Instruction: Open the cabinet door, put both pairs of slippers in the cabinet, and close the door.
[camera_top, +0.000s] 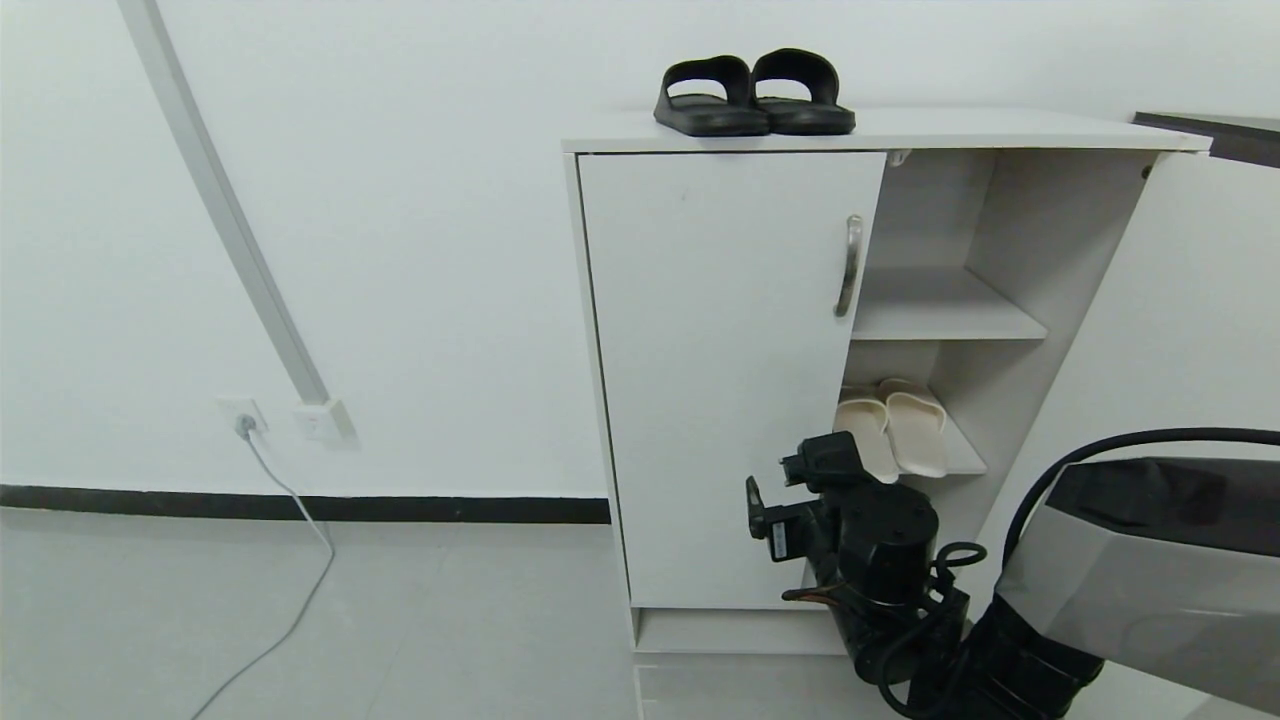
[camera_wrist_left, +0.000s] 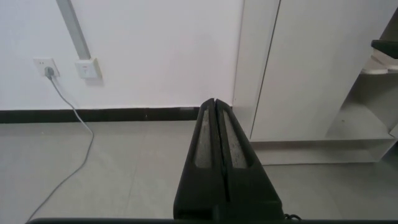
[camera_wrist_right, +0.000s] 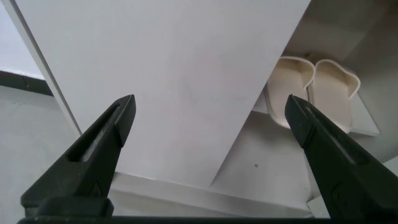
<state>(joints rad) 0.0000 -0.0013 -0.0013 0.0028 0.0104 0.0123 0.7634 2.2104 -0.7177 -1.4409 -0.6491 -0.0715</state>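
My right hand (camera_wrist_right: 210, 104) hovers low before the cabinet (camera_top: 720, 400), fingers wide apart; my left hand (camera_wrist_left: 214, 107) is pressed together. White slippers (camera_top: 895, 425) sit on its lower shelf (camera_top: 966, 462), black slippers (camera_top: 755, 95) on top.

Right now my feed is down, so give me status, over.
Left tool shut, empty. Right tool open, low by closed door. White slippers on shelf; black slippers on cabinet top. Right door open.
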